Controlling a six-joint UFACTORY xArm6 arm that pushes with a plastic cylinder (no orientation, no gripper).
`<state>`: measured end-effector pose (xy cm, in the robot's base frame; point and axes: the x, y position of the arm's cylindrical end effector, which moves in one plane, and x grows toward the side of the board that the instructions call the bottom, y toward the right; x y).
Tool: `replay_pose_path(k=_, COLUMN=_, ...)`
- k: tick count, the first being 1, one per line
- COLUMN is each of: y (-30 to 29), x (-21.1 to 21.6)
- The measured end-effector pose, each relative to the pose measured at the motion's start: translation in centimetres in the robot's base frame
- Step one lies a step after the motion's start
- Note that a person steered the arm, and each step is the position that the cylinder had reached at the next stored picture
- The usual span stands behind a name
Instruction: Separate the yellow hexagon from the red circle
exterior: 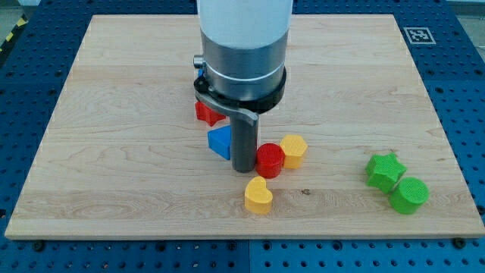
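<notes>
Nearest the view's bottom edge, a yellow heart-shaped plastic block (pixel 258 196) lay on the pale wooden surface (pixel 114 152), with bare board to its left. Just above it, my tip (pixel 243 169) rested touching the left side of the red circular plastic block (pixel 270 160), which touched the yellow hexagonal plastic block (pixel 293 150) on its right. A blue triangular block (pixel 220 141) sat against my rod's left. Farther back, a red block (pixel 206 112) was half hidden. I carried no gripper.
</notes>
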<state>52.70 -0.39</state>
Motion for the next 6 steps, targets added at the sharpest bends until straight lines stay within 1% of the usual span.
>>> replay_pose_path(k=2, y=-0.2, x=-2.5)
replay_pose_path(k=3, y=1.5, x=-3.3)
replay_pose_path(k=6, y=7.4, x=-2.3)
